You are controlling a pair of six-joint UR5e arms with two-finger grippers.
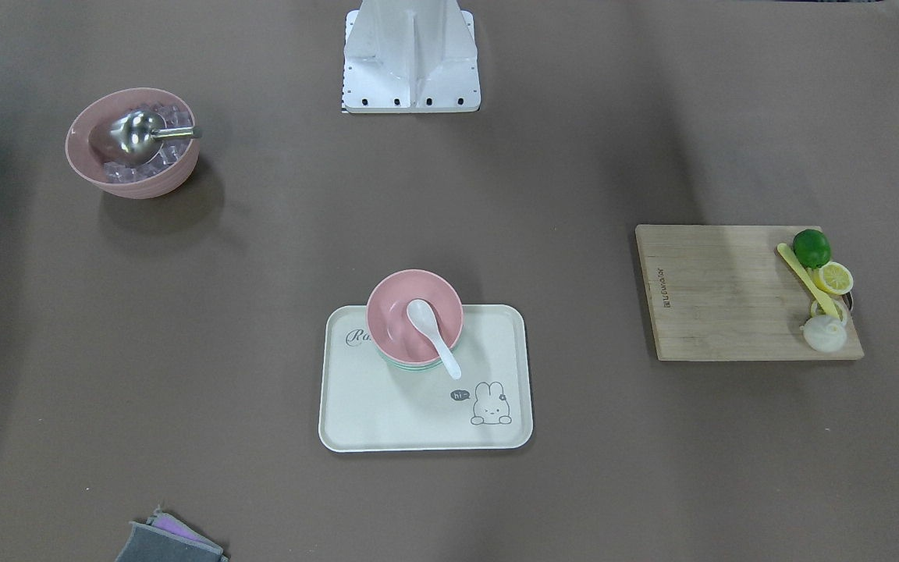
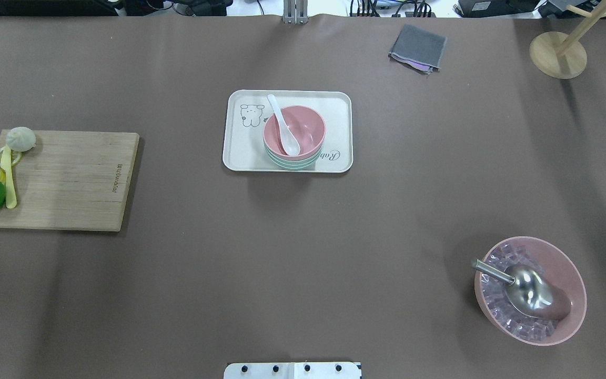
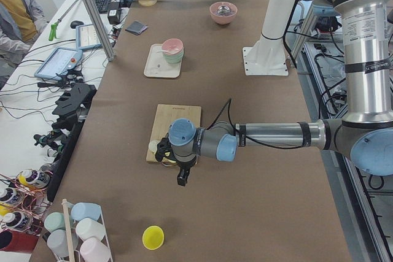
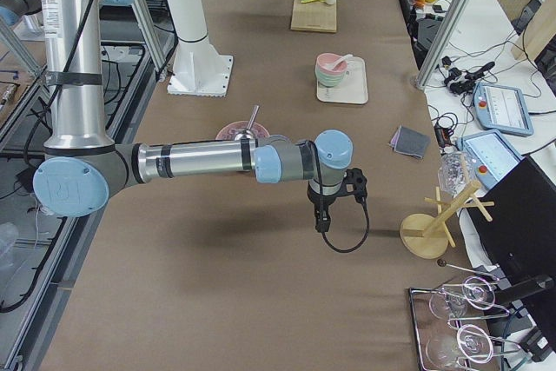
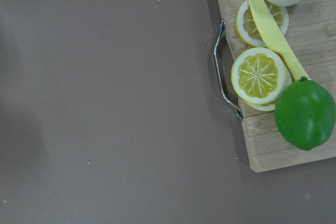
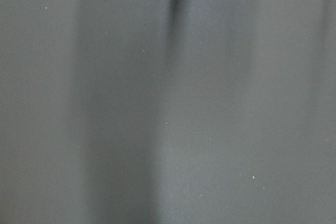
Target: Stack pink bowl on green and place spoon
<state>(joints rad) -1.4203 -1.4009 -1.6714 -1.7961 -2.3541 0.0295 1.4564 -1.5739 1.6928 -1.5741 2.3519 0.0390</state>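
While left gripper [image 3: 182, 180] and right gripper [image 4: 322, 221] openings cannot be told, the tray [image 1: 410, 421] reads "hi"

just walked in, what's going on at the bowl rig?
Nothing is being handled right now. The pink bowl sits nested on the green bowl on the tray, with the white spoon lying in it, handle over the rim, so the job looks done. Both arms are well away from the tray. The left claw hangs by the end of the cutting board, and the right claw hangs over the table. Open or shut can't be told from these views.
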